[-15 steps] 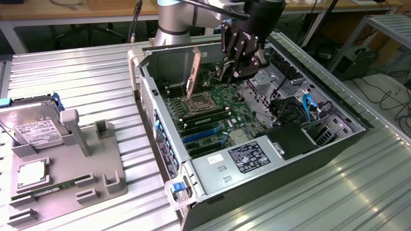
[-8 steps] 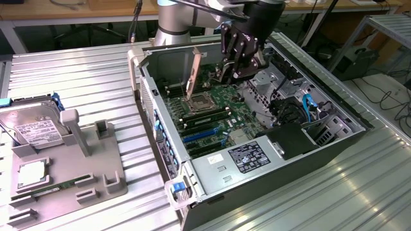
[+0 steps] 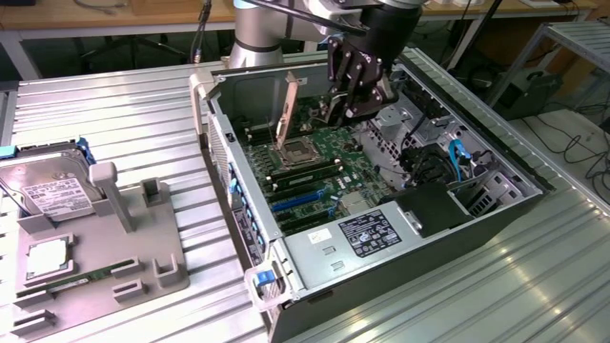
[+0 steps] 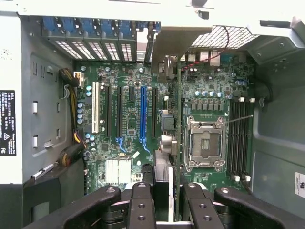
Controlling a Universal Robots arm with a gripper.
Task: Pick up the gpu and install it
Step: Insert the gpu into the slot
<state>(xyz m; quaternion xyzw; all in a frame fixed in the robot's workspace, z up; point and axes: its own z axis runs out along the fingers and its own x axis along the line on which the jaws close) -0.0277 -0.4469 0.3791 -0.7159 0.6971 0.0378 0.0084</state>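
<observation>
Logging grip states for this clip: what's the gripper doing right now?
Gripper: shut on the gpu, held edge-on above the motherboard.

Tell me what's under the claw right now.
The claw holds the gpu edge-on above the motherboard, with its slots and an empty CPU socket below. The card and claw hide the board directly beneath.

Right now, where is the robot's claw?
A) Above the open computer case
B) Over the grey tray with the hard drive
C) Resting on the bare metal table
A: the gripper hangs over the open computer case, above its green motherboard, with a thin card, the gpu, clamped edge-on between its fingers.
</observation>
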